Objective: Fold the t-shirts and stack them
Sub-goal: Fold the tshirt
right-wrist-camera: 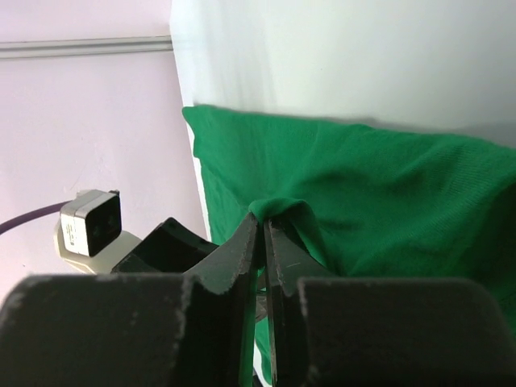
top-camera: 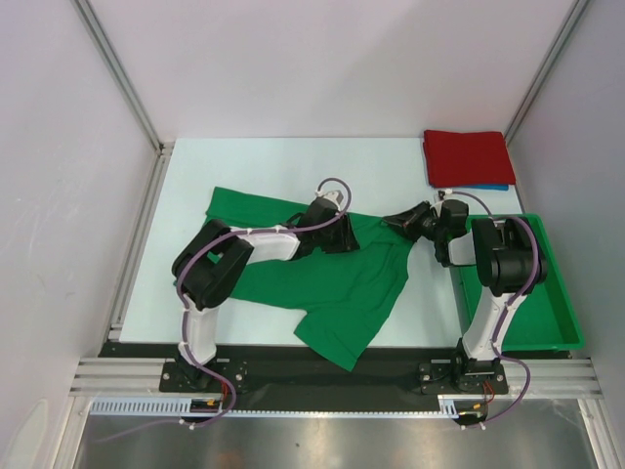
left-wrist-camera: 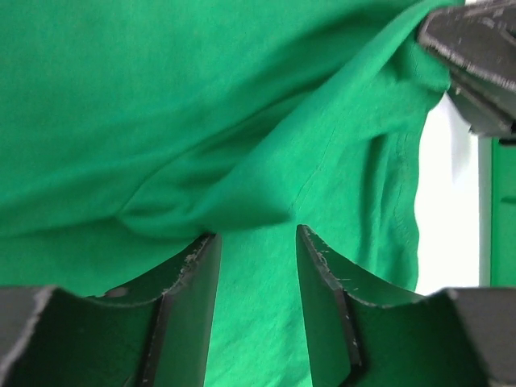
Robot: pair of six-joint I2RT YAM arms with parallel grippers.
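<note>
The bright green t-shirt [top-camera: 322, 283] lies crumpled and partly spread across the middle of the table, one end hanging toward the near edge. My left gripper [top-camera: 342, 234] is open just above its upper right part, and green fabric [left-wrist-camera: 201, 105] fills the left wrist view with a fold lying just ahead of my fingertips [left-wrist-camera: 256, 238]. My right gripper [top-camera: 395, 223] is shut on a small pinch of the green shirt's right edge [right-wrist-camera: 387, 185], the jaws pressed together [right-wrist-camera: 264, 222]. The red t-shirt [top-camera: 467, 156] lies folded at the back right on the blue t-shirt [top-camera: 488, 187], of which only an edge shows.
A rigid green bin [top-camera: 562, 313] stands at the right edge of the table beside the right arm. The two grippers are close together; the right fingers [left-wrist-camera: 476, 48] show in the left wrist view. White walls and aluminium frame posts enclose the table.
</note>
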